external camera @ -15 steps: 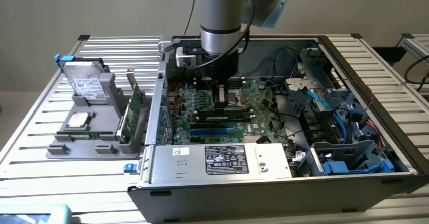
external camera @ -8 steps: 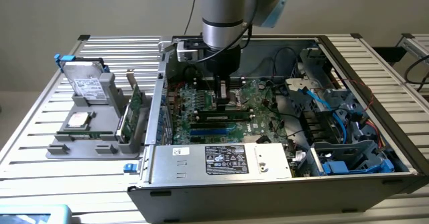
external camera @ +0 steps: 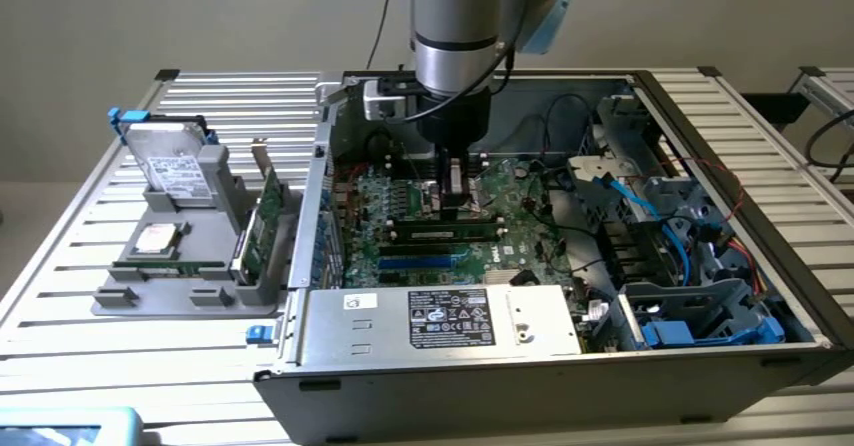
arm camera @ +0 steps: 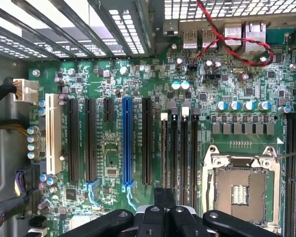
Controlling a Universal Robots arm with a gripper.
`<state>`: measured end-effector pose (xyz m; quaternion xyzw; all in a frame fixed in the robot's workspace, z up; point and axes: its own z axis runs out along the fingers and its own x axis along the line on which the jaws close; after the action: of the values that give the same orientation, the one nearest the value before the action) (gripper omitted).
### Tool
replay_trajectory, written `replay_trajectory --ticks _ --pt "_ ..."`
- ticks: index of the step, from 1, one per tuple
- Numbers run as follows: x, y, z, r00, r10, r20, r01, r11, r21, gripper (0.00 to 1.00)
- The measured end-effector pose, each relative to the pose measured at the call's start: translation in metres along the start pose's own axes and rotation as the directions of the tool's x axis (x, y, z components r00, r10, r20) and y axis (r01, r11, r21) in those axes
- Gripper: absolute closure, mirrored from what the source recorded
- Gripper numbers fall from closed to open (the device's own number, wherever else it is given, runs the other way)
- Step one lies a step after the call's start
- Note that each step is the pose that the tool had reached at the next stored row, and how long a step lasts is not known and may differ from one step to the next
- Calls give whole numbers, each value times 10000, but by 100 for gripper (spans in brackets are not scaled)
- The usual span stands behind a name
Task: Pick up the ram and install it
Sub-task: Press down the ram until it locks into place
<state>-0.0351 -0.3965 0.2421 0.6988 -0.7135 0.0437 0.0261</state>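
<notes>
The gripper [external camera: 458, 198] is down inside the open computer case [external camera: 747, 361], its jaws closed. In the exterior view it stands directly over the ram [external camera: 446, 233], which lies along a slot near the middle of the motherboard [external camera: 521, 191]. The stick appears already in its slot, so the pick and the placing look done. Whether the fingers touch its top edge, or whether it is fully seated with its end latches shut, cannot be told. In the wrist view the closed fingers [arm camera: 164, 197] line up over the group of narrow memory slots [arm camera: 179, 148], beside the empty processor socket [arm camera: 239, 190].

Around the work, a long blue expansion slot [arm camera: 128, 143] and black ones run parallel to the memory slots. The power supply [external camera: 441, 318] fills the case's near edge. Blue cables [external camera: 650, 221] and drive bays [external camera: 694, 316] crowd the side toward the exterior view's right. None of these crosses the ram.

Outside the case, toward the exterior view's left on the slatted table [external camera: 54, 296], a grey holder [external camera: 174, 291] carries a hard drive [external camera: 176, 171] and a green expansion card [external camera: 271, 211], well apart from the gripper.
</notes>
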Motion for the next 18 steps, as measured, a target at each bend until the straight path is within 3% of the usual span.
replay_trajectory --ticks 9,13,18 --pt "4 -2 0 10000 47 -3 -47 10000 -25 89" --pt "4 -2 0 9981 621 -19 -621 9980 -79 89" --pt "4 -2 0 9910 1338 -45 -1339 9909 -148 89"
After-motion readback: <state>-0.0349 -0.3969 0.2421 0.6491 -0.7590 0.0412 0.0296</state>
